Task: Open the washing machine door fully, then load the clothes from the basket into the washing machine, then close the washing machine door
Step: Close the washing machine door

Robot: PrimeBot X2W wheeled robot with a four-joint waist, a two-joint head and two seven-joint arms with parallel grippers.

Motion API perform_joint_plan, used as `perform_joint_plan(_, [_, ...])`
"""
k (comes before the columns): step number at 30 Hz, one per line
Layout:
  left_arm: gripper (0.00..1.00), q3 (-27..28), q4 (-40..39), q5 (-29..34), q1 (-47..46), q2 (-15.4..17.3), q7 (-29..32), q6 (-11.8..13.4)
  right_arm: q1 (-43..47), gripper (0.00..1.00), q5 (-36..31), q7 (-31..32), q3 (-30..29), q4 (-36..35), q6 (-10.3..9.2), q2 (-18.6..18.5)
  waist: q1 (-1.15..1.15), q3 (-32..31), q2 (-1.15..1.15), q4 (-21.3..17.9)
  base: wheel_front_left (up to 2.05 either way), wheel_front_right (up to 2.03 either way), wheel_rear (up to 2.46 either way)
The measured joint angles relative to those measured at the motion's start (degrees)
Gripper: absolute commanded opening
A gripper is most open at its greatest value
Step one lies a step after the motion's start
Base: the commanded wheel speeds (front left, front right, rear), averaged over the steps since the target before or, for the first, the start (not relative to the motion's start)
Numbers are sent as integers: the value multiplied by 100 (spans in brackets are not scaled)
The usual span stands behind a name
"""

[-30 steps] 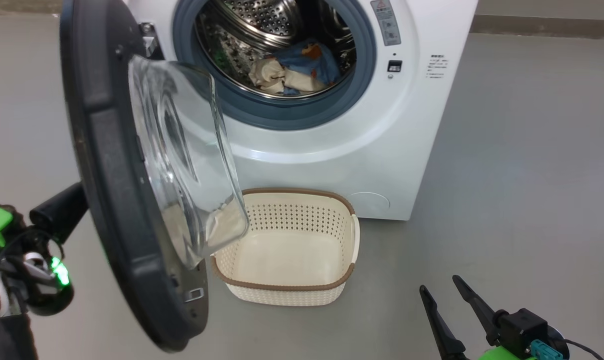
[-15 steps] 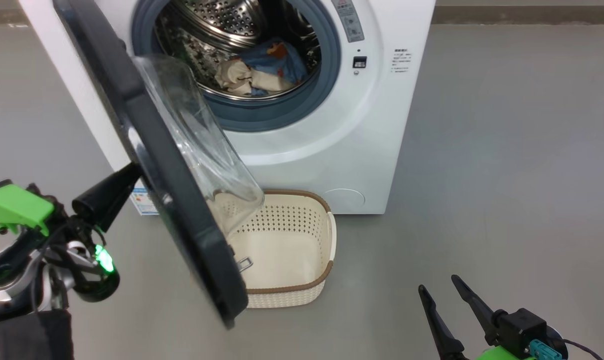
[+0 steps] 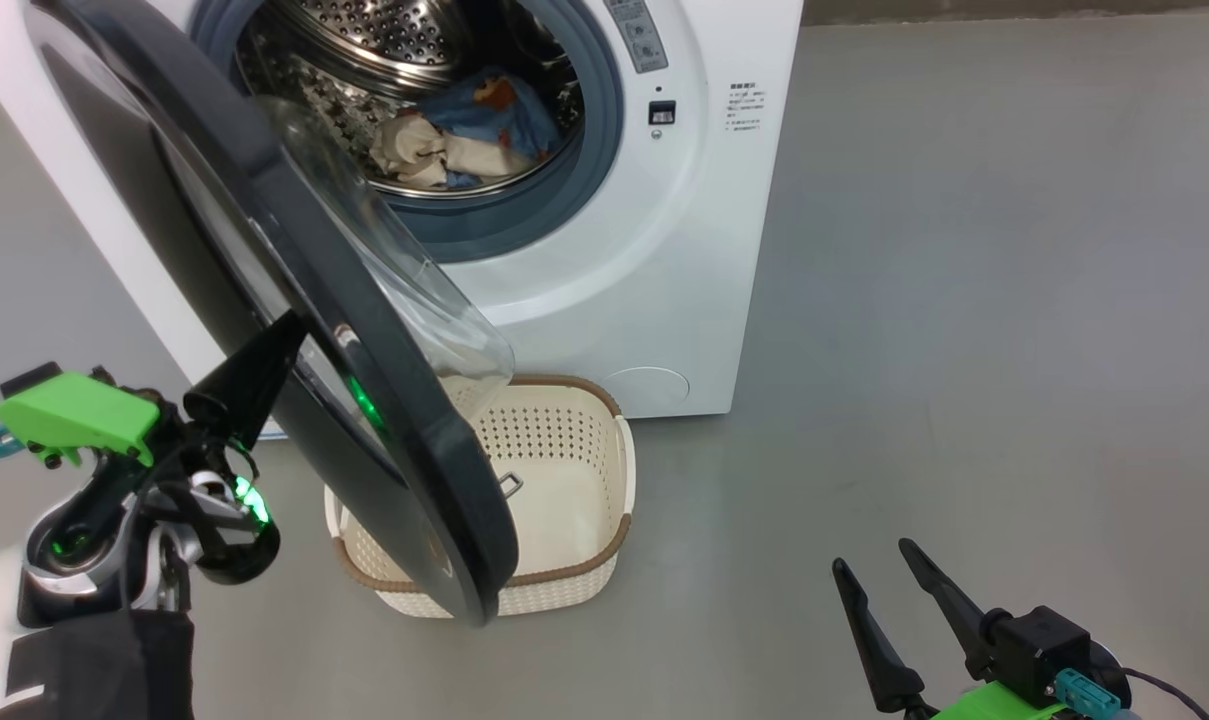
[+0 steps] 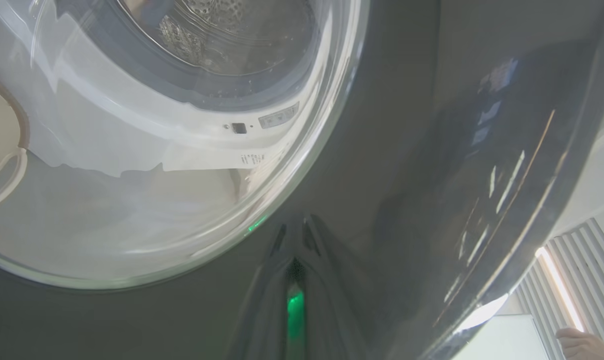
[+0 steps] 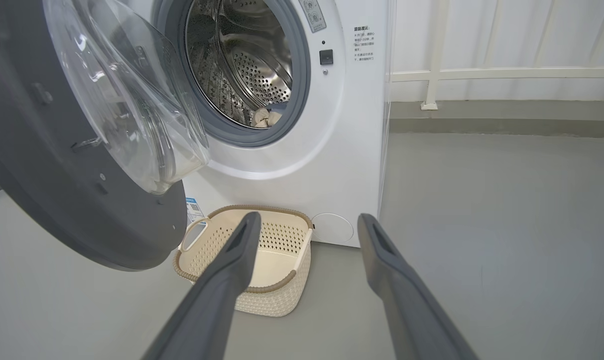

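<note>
Washing machine (image 3: pixel 664 250) stands on a grey floor (image 3: pixel 964 300), its round mouth uncovered.

Washing machine door (image 3: pixel 264 190): hinged at the machine's left side and swung out part way, neither flat back nor shut. Its glass bowl faces the drum, and its lower edge hangs over the basket.

Clothes (image 3: pixel 464 130): inside the machine's drum, low at the front. Blue printed fabric is bunched with a cream piece.

Basket (image 3: pixel 619 470): on the floor right in front of the machine, below its mouth. The far left part is hidden behind the door.

Left fingers (image 3: pixel 249 380): pressed together into one dark point, holding nothing. The tip is against the glossy outer face of the door, on the side turned away from the machine. The left wrist view shows the tip (image 4: pixel 296 250) meeting the black rim just beside the glass.

Right fingers (image 3: pixel 869 640): spread wide apart and holding nothing. They are well back from the machine's front, off to its right, and point toward it.
</note>
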Motion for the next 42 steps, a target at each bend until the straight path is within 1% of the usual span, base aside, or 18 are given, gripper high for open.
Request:
perform_joint_plan(6, [0, -74, 512, -16, -180, 0, -238, -311, -1, 100, 0, 0, 8, 9, 0, -15, 0, 4, 0, -83, 0, 0, 0])
perform_joint_plan(10, [0, -108, 790, -67, -286, -1, -330, -463, -1, 100, 0, 0, 14, 19, 0, -78, 0, -35, 0, -107, 0, 0, 0])
perform_joint_plan(15, [0, -108, 1027, -69, -326, -3, -368, -606, -1, 100, 0, 0, 14, 19, 0, -92, 0, -91, 0, -134, 0, 0, 0])
perform_joint_plan(23, [0, -108, 1300, -108, -443, -23, -431, -749, 2, 100, 0, 0, 15, 22, 0, -88, 0, -137, 0, -112, 0, 0, 0])
perform_joint_plan(27, [0, -148, 1413, -83, -458, -31, -514, -861, 2, 100, 0, 0, 18, 26, -1, -88, 0, -159, 0, -84, 0, 0, 0])
perform_joint_plan(32, [0, -335, 1451, 359, -453, 51, -812, -979, 5, 100, 0, 0, 10, 26, -1, -85, 0, -199, 0, -53, 0, 0, 0])
perform_joint_plan(37, [0, -521, 1383, 1015, -303, 325, -1200, -980, 17, 100, 0, 0, 0, 25, -1, -67, 0, -256, 0, -28, 0, 0, 0])
perform_joint_plan(41, [0, -664, 1066, 1515, -5, 536, -1545, -1050, 26, 100, 0, 0, -25, 20, 0, -67, 0, -291, 0, -1, 0, 0, 0])
perform_joint_plan(42, [5, -715, 955, 1661, 82, 595, -1646, -1079, 32, 100, 0, 0, -29, 16, 0, -67, 0, -297, 0, 6, 0, 0, 0])
